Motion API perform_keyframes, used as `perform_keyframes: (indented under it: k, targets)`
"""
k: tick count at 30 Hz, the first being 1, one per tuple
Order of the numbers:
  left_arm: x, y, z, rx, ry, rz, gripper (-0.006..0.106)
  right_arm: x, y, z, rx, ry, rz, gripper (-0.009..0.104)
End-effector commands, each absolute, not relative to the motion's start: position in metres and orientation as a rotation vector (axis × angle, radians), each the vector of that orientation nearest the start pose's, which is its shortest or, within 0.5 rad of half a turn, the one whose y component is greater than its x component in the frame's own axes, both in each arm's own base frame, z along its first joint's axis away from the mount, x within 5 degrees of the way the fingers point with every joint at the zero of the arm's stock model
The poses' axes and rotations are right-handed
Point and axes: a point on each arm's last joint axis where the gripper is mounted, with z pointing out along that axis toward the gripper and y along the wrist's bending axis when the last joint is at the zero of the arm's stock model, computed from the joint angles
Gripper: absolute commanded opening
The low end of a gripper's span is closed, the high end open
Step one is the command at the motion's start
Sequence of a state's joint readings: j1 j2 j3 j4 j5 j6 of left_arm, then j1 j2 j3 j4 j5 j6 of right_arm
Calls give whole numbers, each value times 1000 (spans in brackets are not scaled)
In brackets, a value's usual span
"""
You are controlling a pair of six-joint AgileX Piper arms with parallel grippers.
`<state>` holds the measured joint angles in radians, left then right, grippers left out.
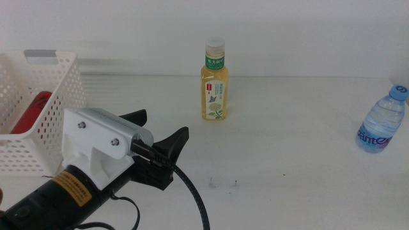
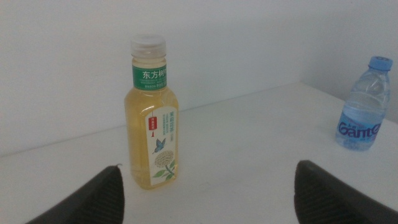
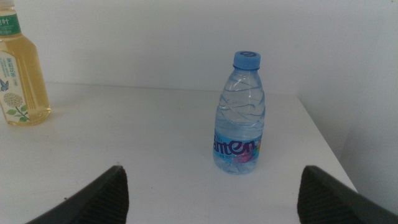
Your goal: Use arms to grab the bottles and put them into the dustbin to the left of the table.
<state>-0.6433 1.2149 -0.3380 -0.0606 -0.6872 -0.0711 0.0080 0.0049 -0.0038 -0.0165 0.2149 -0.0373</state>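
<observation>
A yellow tea bottle (image 1: 215,83) with a white cap stands upright at the middle back of the table (image 1: 287,147). My left gripper (image 1: 163,122) is open, short of this bottle and to its left, with nothing between the jaws. In the left wrist view the tea bottle (image 2: 154,118) stands ahead of the open left gripper (image 2: 208,167). A clear water bottle (image 1: 382,121) with a blue cap stands at the far right. The right wrist view shows that water bottle (image 3: 241,118) ahead of my open right gripper (image 3: 212,169). A red can (image 1: 30,114) lies inside the white dustbin (image 1: 61,89) at the left.
The table's right edge runs just past the water bottle (image 2: 362,106). The tea bottle (image 3: 18,68) also shows in the right wrist view. A black cable (image 1: 192,191) trails from the left arm across the front of the table.
</observation>
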Motion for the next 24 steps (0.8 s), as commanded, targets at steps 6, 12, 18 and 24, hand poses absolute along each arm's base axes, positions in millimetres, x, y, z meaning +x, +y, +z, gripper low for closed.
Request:
perform_keyframes:
  k: [6, 12, 18, 24]
  targets:
    - [181, -130, 222, 438, 1670, -498, 94, 56, 0, 195, -49, 1685, -50, 90]
    - [191, -135, 211, 440, 1666, -488, 94, 56, 0, 195, -49, 1685, -50, 90]
    - [209, -150, 199, 454, 1688, -484, 94, 56, 0, 195, -49, 1685, -50, 90]
    - [232, -165, 190, 448, 1699, -479, 94, 56, 0, 195, -49, 1685, -50, 90]
